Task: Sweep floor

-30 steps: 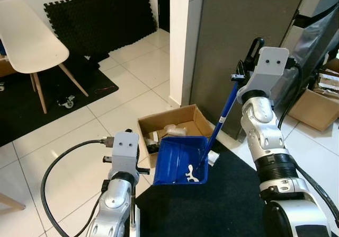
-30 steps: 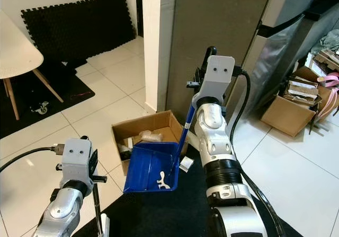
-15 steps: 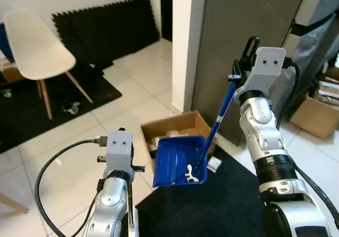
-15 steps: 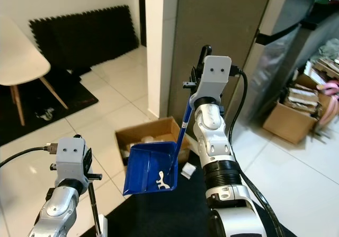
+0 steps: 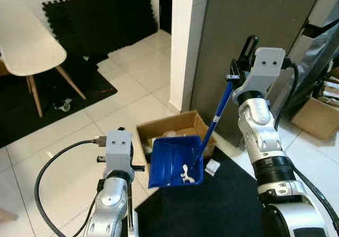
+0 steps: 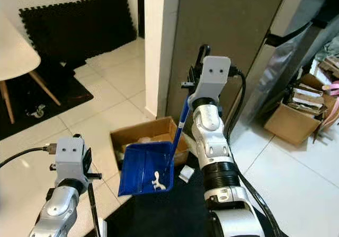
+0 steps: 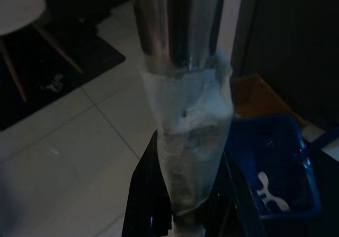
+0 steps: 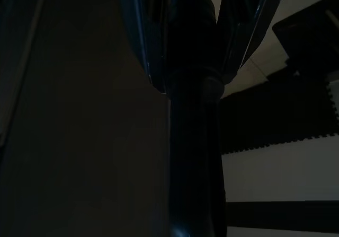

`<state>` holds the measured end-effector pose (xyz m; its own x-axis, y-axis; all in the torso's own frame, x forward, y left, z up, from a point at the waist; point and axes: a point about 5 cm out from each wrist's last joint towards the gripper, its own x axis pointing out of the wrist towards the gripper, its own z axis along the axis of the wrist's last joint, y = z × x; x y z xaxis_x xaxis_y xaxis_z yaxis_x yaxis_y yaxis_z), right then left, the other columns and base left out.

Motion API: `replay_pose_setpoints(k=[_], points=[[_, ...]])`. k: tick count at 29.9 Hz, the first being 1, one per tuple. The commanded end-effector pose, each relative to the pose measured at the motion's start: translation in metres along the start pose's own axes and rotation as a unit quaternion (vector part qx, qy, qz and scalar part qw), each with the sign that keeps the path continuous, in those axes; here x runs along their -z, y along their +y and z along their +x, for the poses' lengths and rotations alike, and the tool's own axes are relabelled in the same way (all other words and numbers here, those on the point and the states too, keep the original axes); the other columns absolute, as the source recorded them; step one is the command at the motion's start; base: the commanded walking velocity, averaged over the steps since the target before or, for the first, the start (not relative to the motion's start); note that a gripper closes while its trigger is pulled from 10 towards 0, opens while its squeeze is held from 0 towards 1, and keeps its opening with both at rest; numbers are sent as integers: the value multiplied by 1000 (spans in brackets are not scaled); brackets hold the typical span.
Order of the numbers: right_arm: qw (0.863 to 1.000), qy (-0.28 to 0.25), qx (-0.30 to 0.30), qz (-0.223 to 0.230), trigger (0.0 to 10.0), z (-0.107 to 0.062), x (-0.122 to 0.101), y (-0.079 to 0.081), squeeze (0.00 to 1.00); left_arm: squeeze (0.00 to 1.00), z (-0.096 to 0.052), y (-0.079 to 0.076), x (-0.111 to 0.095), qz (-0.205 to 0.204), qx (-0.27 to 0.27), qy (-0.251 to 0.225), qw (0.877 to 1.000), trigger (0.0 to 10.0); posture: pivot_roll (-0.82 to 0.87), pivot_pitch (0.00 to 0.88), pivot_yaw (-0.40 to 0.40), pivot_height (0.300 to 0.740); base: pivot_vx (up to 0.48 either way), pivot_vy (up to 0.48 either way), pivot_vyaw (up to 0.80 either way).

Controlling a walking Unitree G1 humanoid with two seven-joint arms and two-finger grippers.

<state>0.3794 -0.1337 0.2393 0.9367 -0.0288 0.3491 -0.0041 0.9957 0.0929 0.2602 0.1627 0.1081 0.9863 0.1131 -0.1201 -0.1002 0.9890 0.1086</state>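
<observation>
Our right claw (image 5: 239, 71) clamps the dustpan (image 5: 174, 161) handle; the pan hangs below it, over the box (image 5: 172, 132). Our left claw (image 7: 183, 205) grips the broom (image 7: 180, 88). We should tip slowly, so the scrap (image 5: 184, 172) falls inside.

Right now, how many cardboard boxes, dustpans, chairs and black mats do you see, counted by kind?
Boxes: 2 (by the dustpan; at far right)
Dustpan: 1
Chair: 1
Mats: 3 (against the wall; under the chair; under the robot)
Total: 7
</observation>
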Motion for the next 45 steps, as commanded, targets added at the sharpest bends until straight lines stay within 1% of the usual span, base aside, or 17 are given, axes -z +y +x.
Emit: replay_pose_setpoints(k=[1, 12, 32, 40, 45], points=[[999, -41, 5, 2, 10000, 4, -17, -2, 0, 0, 0, -2, -6, 3, 2, -18, 1000, 10000, 96, 53, -24, 740, 480, 0, 0], [999, -40, 7, 3, 10000, 2, -16, -2, 0, 0, 1, -2, -8, 9, 7, -21, 1000, 10000, 97, 53, -16, 740, 445, 0, 0], [999, -36, 1, 4, 10000, 2, -14, 0, 0, 0, 0, -5, -8, 16, 10, -20, 1000, 10000, 101, 56, -17, 740, 0, 0, 0], [999, -39, -20, -2, 10000, 2, -14, 6, 0, 0, -1, -5, -8, 16, 8, -18, 1000, 10000, 104, 65, -26, 740, 0, 0, 0], [997, -56, -53, -28, 10000, 2, -15, 18, 0, 0, -4, -6, -5, 15, 8, -15, 1000, 10000, 109, 72, -33, 740, 0, 0, 0]])
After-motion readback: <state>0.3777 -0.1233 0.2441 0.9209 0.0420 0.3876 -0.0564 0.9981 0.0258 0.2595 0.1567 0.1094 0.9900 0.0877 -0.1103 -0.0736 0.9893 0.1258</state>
